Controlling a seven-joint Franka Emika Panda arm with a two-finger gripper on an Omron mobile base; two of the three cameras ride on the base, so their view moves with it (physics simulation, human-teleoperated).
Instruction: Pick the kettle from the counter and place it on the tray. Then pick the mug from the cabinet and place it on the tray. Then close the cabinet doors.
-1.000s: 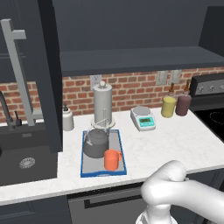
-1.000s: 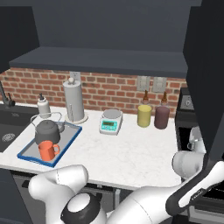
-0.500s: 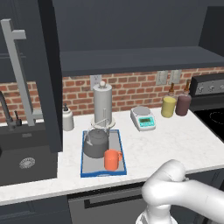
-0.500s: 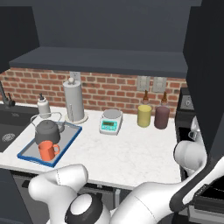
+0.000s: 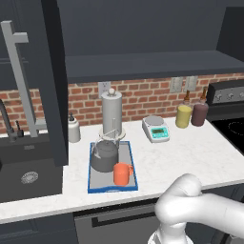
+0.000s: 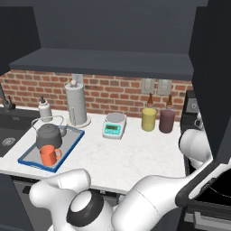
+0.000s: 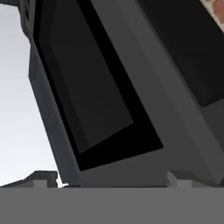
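Note:
The dark grey kettle stands on the blue-rimmed tray on the white counter. The orange mug stands on the tray just in front of the kettle. Both cabinet doors are swung open: the left door with its long silver handle, and the right door. My gripper is open with nothing between its fingertips, close against a dark door panel. My arm reaches to the right door's lower edge in the right base view.
A paper-towel cylinder, a small white bottle, a kitchen scale, a yellow jar and a dark red jar line the brick wall. The black sink is at left, the stove at right.
My wrist has risen a little beside the right door in the right base view. The kettle, mug and tray have not moved. The jaws stay open.

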